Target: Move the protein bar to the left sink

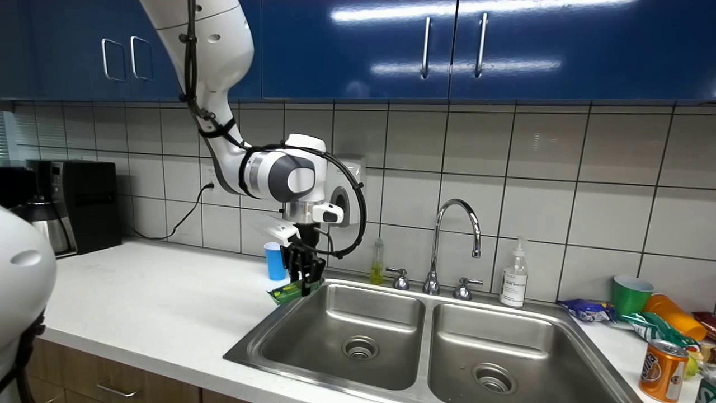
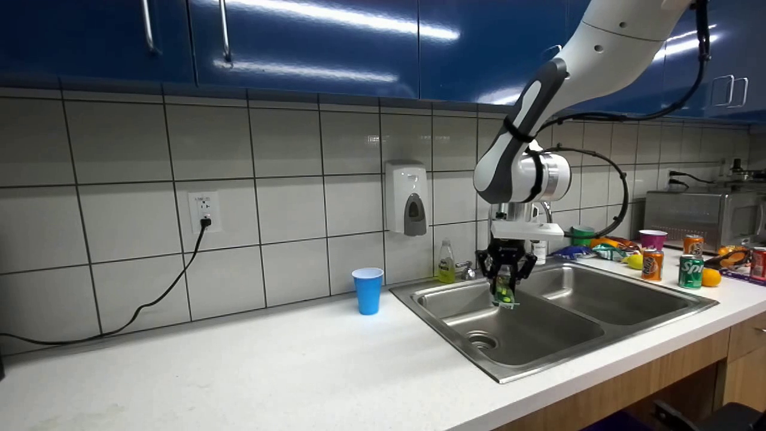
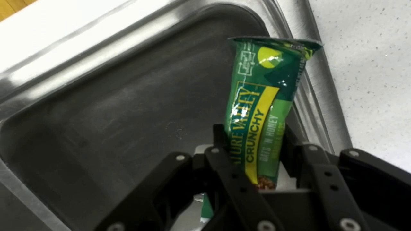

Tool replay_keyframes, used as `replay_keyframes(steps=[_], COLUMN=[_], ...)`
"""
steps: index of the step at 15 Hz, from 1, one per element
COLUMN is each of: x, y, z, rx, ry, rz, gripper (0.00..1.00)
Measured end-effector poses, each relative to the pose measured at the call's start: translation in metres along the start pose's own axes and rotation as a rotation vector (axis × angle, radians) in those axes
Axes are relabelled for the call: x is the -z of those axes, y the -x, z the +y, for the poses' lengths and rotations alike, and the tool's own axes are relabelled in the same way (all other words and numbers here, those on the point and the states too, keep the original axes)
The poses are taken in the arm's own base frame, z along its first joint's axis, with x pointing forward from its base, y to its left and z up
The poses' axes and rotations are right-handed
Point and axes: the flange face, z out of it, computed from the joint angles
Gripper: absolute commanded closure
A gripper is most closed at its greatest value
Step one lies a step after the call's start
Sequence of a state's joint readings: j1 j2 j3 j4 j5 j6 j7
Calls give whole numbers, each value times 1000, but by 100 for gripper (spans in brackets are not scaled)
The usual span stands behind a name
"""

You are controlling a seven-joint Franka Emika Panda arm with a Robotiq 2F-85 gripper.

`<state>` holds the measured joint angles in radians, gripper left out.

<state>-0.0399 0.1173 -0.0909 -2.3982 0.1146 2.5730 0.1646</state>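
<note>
The protein bar in its green wrapper (image 3: pixel 260 96) is held between the two black fingers of my gripper (image 3: pixel 254 136) in the wrist view. Its far end sticks out past the fingertips and its near end is partly hidden by the gripper. The bar (image 1: pixel 286 293) also shows in both exterior views (image 2: pixel 504 294), raised and roughly level. The gripper (image 1: pixel 305 286) is above the left sink's edge area. The left sink (image 1: pixel 307 347) is a steel basin with a drain. It shows below the bar in the wrist view (image 3: pixel 128 106), with the bar overlapping its corner and rim.
A blue cup (image 2: pixel 368 291) stands on the counter beside the sink. A faucet (image 1: pixel 433 257), a yellow soap bottle (image 1: pixel 377 263) and a pump bottle (image 1: pixel 514 280) stand behind the basins. The right basin (image 1: pixel 537 369) adjoins. Cans, cups and wrappers lie beyond it.
</note>
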Motion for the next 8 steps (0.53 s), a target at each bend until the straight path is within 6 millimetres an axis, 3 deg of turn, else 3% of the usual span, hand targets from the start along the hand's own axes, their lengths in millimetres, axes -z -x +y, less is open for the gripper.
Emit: replay_keyframes(steps=[8], x=[-49], y=[-11], z=[19], rx=[-23], ry=[28], rz=[-3], gripper=[82])
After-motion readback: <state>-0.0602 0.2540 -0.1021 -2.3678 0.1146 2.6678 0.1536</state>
